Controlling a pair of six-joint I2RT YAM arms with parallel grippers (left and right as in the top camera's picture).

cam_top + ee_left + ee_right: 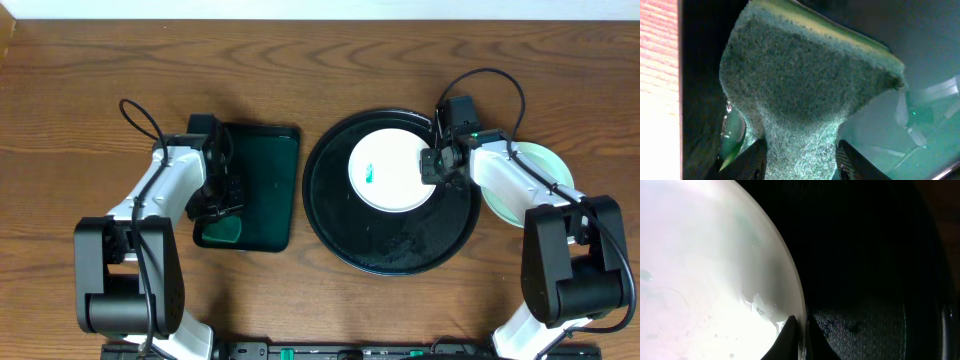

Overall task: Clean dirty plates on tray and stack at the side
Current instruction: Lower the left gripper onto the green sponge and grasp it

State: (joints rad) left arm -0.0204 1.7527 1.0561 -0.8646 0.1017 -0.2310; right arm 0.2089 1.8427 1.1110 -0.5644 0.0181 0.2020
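A white plate with a small green smear lies on the round black tray. My right gripper is shut on that plate's right rim; in the right wrist view the fingers pinch the plate edge over the wet tray. A pale mint-green plate lies on the table right of the tray, partly under the right arm. My left gripper squeezes a green sponge between both fingers, its waist pinched in.
The sponge sits at the front left of a small rectangular dark tray, left of the round tray. Water drops cover the round tray's floor. Both arm bases stand at the table's near edge.
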